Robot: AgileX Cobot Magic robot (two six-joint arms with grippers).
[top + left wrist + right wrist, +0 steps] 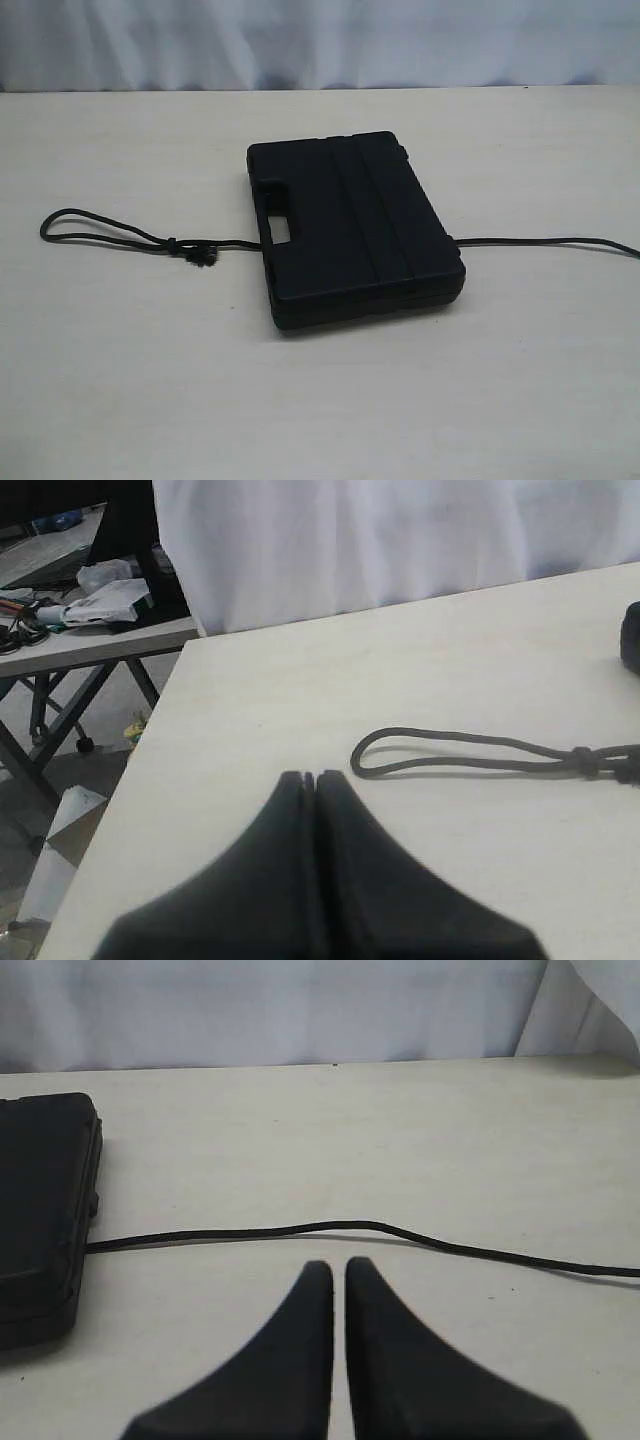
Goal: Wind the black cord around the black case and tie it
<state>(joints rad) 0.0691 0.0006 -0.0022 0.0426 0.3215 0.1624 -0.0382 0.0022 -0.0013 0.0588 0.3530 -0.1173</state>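
The black case (350, 225) lies flat mid-table, its handle cut-out facing left. The black cord (100, 228) runs under it. Its knotted loop lies on the table left of the case, and its long tail (550, 241) trails off to the right edge. Neither gripper shows in the exterior view. My left gripper (309, 776) is shut and empty, hovering short of the cord's loop (450, 752), with the case's corner (632, 635) at the frame edge. My right gripper (339, 1265) is shut with a hairline gap and holds nothing. It sits just short of the cord (330, 1226) and beside the case (40, 1210).
A white curtain (320, 40) hangs behind the pale table (320, 400). In the left wrist view the table's side edge (150, 740) drops to the floor, and a second cluttered table (90, 605) stands beyond it.
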